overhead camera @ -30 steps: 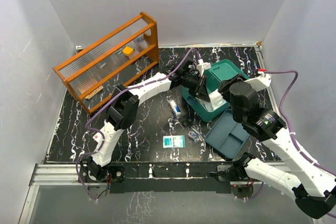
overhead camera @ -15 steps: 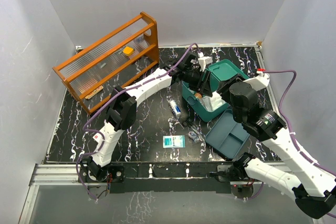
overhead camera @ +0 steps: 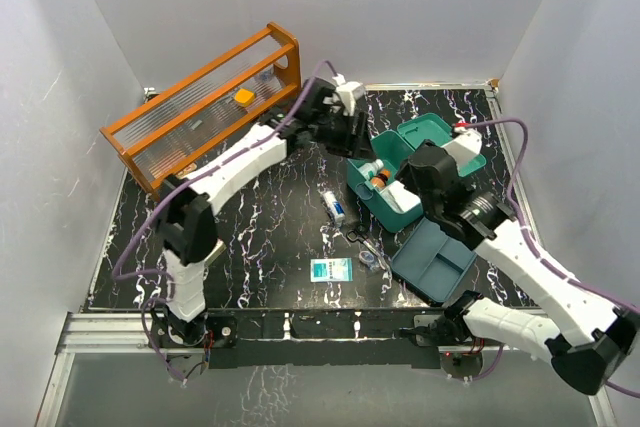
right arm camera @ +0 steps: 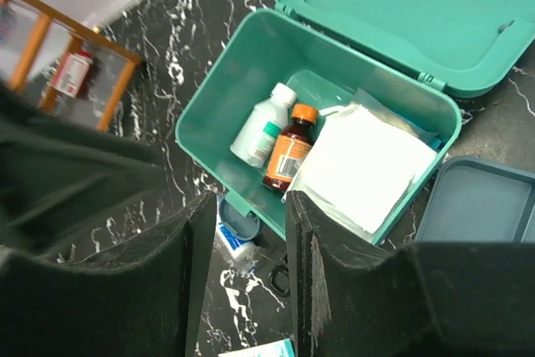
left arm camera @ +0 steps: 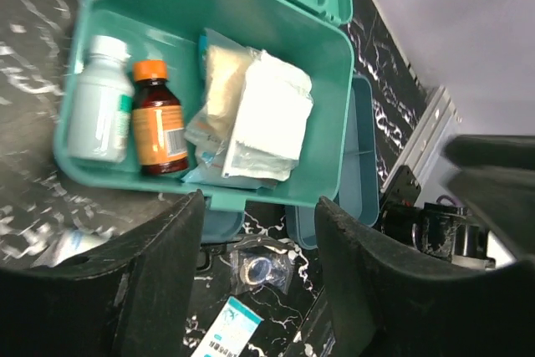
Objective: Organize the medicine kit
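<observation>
One big change: the left end effector (overhead camera: 350, 135) has backed out up by the orange rack (overhead camera: 200, 117), fingers wide, empty. Reckon that drop's done. A small tube (overhead camera: 334, 206) and teal card (overhead camera: 331, 269) wait on the worktop (overhead camera: 250, 237), with plenty of room there. The medicine kit (left arm camera: 328, 98), right-centre with its lid open, holds a white bottle (left arm camera: 99, 110), amber bottle (left arm camera: 157, 127) and gauze packs (left arm camera: 267, 123). The right end effector (right arm camera: 248, 200) hovers above, fingers parted, nothing held. A blue-grey tray (overhead camera: 432, 258) crowds the kit's near corner.

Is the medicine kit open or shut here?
Open: the medicine kit has its lid swung back, exposing a white bottle, amber bottle and gauze packets inside.
</observation>
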`<state>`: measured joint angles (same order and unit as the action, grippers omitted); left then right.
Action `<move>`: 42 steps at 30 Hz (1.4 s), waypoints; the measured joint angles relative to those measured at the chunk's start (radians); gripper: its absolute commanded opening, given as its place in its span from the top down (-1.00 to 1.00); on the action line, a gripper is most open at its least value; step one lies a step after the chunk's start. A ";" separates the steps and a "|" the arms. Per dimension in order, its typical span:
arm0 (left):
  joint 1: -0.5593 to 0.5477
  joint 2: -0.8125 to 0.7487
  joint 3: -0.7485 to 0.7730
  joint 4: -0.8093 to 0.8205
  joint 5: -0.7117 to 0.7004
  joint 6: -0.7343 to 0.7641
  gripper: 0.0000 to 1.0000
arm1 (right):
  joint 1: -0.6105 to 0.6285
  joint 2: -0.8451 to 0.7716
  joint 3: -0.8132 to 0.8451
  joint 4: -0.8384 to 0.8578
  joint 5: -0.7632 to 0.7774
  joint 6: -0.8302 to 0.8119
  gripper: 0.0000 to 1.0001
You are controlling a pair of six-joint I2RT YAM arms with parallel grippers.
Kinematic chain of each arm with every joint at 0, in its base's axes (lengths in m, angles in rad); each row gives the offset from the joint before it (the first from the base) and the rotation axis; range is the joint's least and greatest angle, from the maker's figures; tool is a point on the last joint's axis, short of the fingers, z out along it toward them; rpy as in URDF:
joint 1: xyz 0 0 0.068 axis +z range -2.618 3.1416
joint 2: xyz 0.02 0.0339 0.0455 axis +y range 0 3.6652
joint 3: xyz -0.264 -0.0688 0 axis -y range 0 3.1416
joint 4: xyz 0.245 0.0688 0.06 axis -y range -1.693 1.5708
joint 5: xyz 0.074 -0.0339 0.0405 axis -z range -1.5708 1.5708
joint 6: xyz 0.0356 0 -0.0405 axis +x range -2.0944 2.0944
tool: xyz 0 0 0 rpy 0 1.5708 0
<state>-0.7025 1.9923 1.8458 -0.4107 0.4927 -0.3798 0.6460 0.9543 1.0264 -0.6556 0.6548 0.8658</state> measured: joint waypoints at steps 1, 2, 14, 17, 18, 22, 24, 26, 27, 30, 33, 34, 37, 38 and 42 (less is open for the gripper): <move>0.013 -0.049 -0.042 0.022 -0.011 -0.010 -0.14 | -0.003 0.018 0.000 0.000 -0.010 -0.002 0.28; 0.024 -0.088 -0.077 0.038 -0.021 -0.016 -0.16 | -0.014 0.044 0.000 0.000 -0.033 -0.008 0.27; 0.137 -0.367 -0.510 0.189 -0.117 -0.093 -0.10 | -0.191 0.358 0.001 0.001 -0.319 -0.159 0.16; 0.140 -0.367 -0.542 0.187 -0.117 -0.094 -0.08 | -0.206 0.406 0.013 0.001 -0.338 -0.190 0.11; 0.140 -0.367 -0.551 0.189 -0.116 -0.094 -0.08 | -0.210 0.422 0.019 0.001 -0.340 -0.200 0.10; 0.140 -0.367 -0.570 0.196 -0.115 -0.101 -0.06 | -0.217 0.491 0.032 0.010 -0.340 -0.227 0.06; 0.140 -0.367 -0.573 0.200 -0.114 -0.106 -0.05 | -0.217 0.524 0.032 0.011 -0.338 -0.237 0.06; 0.140 -0.367 -0.573 0.206 -0.112 -0.111 -0.04 | -0.217 0.550 0.032 0.012 -0.333 -0.240 0.05; 0.140 -0.367 -0.575 0.209 -0.111 -0.112 -0.04 | -0.217 0.559 0.032 0.012 -0.331 -0.240 0.05; 0.140 -0.367 -0.588 0.219 -0.111 -0.114 -0.03 | -0.217 0.571 0.032 0.015 -0.327 -0.240 0.05; 0.140 -0.367 -0.599 0.223 -0.111 -0.116 -0.03 | -0.217 0.571 0.048 0.005 -0.325 -0.240 0.05; 0.140 -0.367 -0.602 0.223 -0.111 -0.116 -0.03 | -0.217 0.571 0.057 -0.001 -0.325 -0.240 0.04; 0.142 -0.367 -0.604 0.222 -0.114 -0.116 -0.04 | -0.219 0.568 0.101 -0.018 -0.331 -0.239 0.04; 0.143 -0.367 -0.604 0.222 -0.120 -0.116 -0.04 | -0.220 0.563 0.116 -0.021 -0.337 -0.239 0.03; 0.144 -0.371 -0.620 0.227 -0.161 -0.120 -0.05 | -0.221 0.499 0.152 -0.032 -0.375 -0.238 0.03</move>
<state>-0.5583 1.6215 1.2255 -0.1837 0.3321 -0.4999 0.4252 1.4528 1.1786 -0.6876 0.2802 0.6277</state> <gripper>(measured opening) 0.522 0.483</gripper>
